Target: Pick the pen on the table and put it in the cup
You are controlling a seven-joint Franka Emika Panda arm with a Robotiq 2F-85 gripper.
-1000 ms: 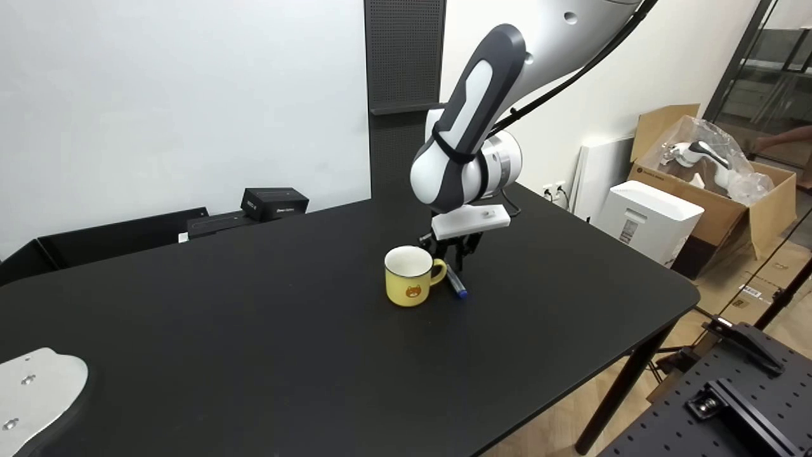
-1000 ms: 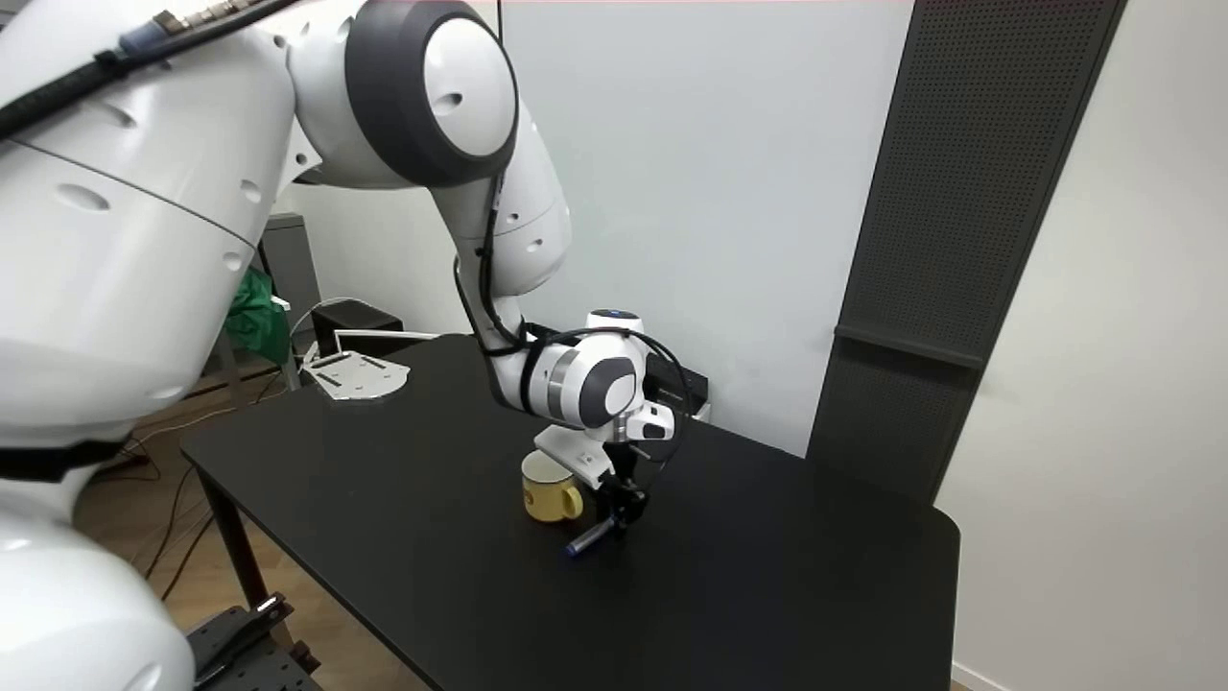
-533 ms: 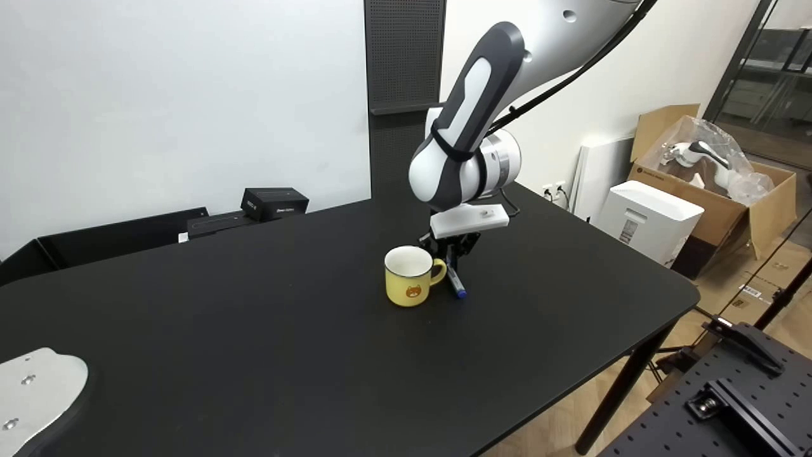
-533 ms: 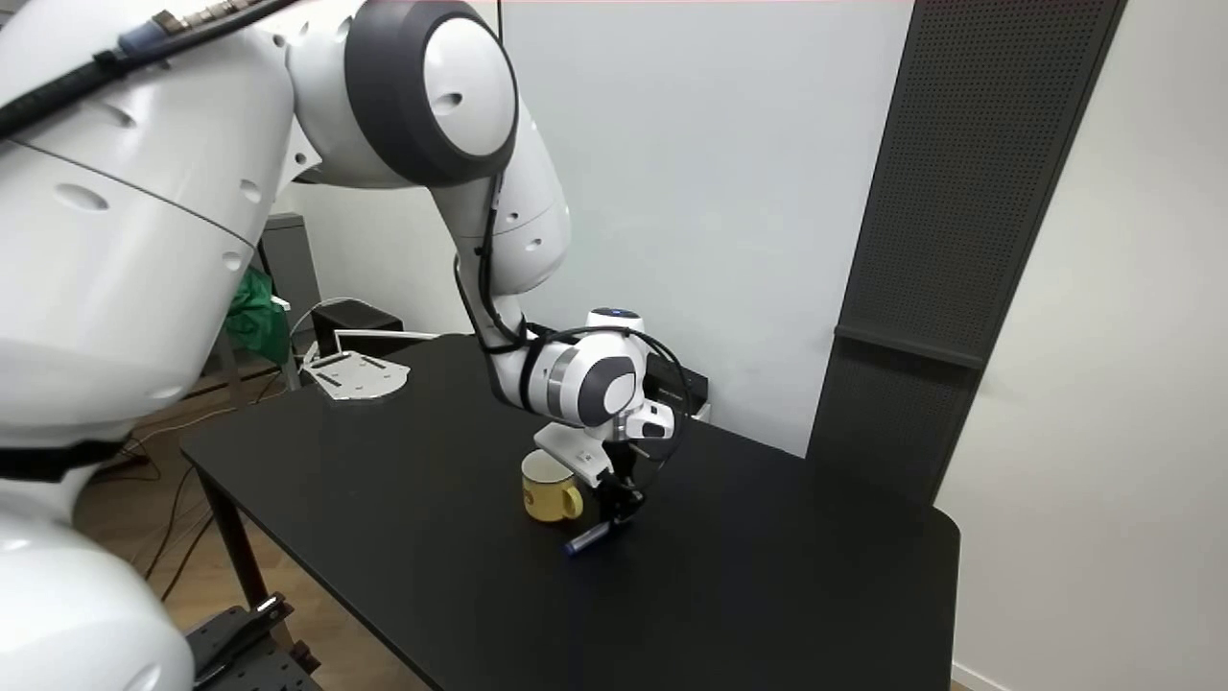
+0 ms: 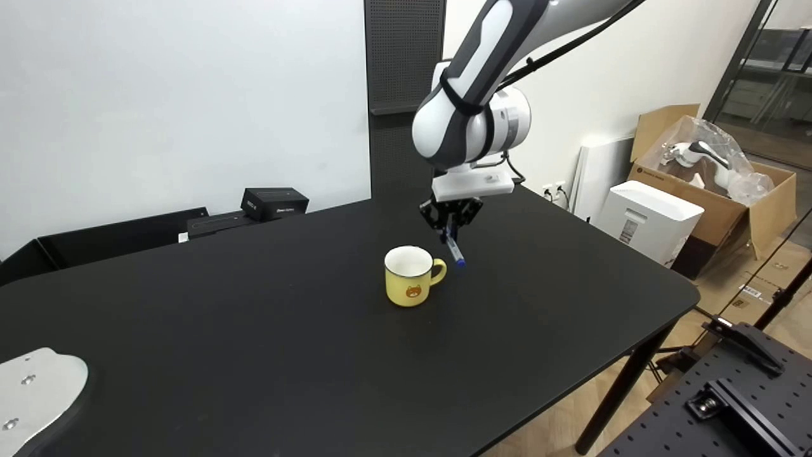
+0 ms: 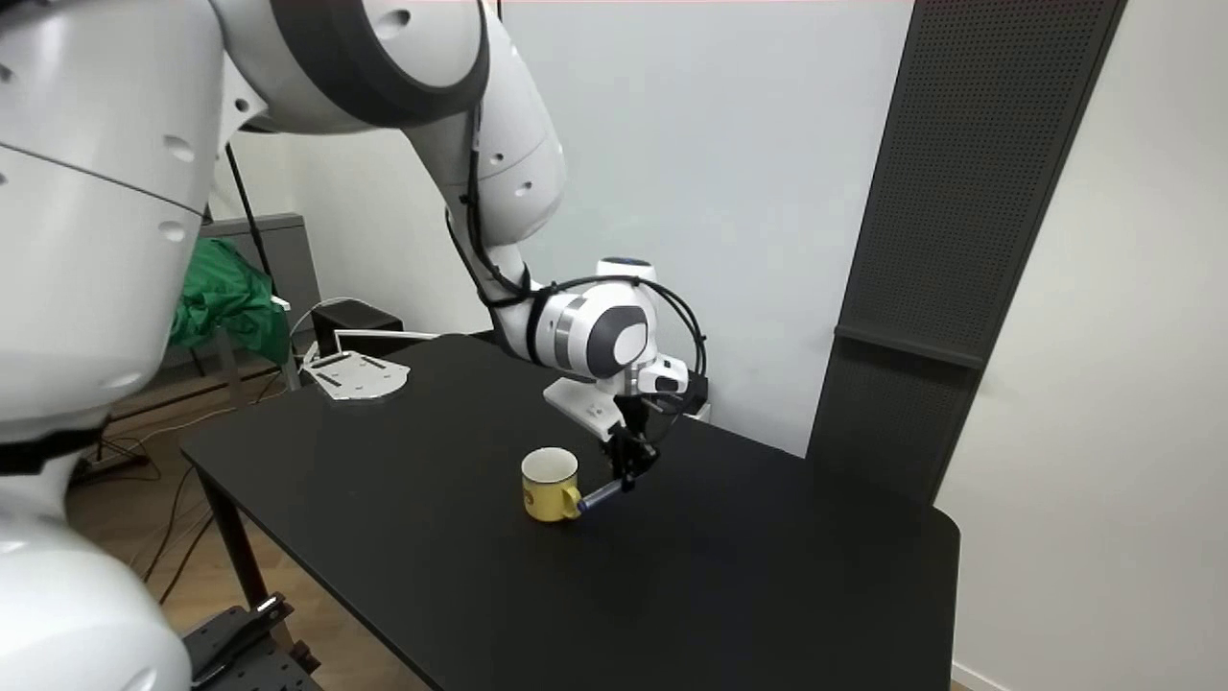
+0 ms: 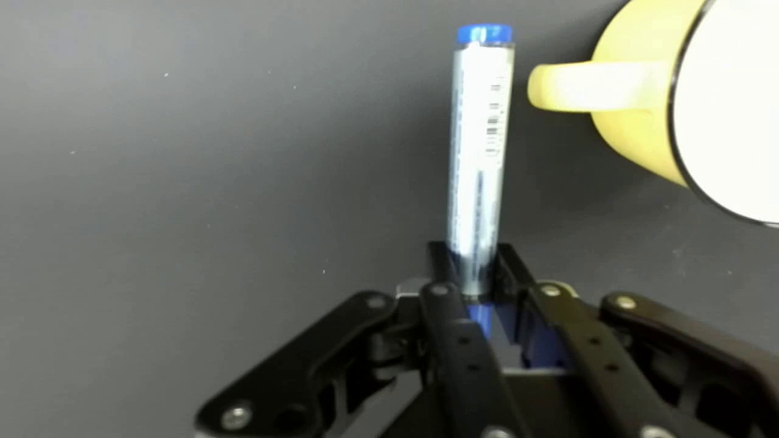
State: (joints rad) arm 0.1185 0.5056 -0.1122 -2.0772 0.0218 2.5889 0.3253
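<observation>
My gripper (image 5: 449,237) is shut on the pen (image 5: 455,252) and holds it above the black table (image 5: 254,343). In the wrist view the pen (image 7: 481,134) is grey with a blue end pointing away from the gripper (image 7: 472,258); its near part sits between the fingertips. The pen slants downward from the gripper. The yellow cup (image 5: 407,282) stands upright on the table with its handle towards the pen. In the wrist view the cup (image 7: 636,36) is at the upper right, cut off by the frame. In an exterior view the pen's blue end overlaps the handle (image 6: 572,501); contact cannot be told.
Black boxes (image 5: 275,204) stand by the wall behind the table. A white plate-like piece (image 5: 41,387) is at the table's far end, also seen in an exterior view (image 6: 355,374). A cardboard box (image 5: 717,209) and a white bin (image 5: 650,222) stand beyond the table's edge.
The gripper has closed on the pen and risen with it off the table. The arm has moved up. The cup has not moved.
</observation>
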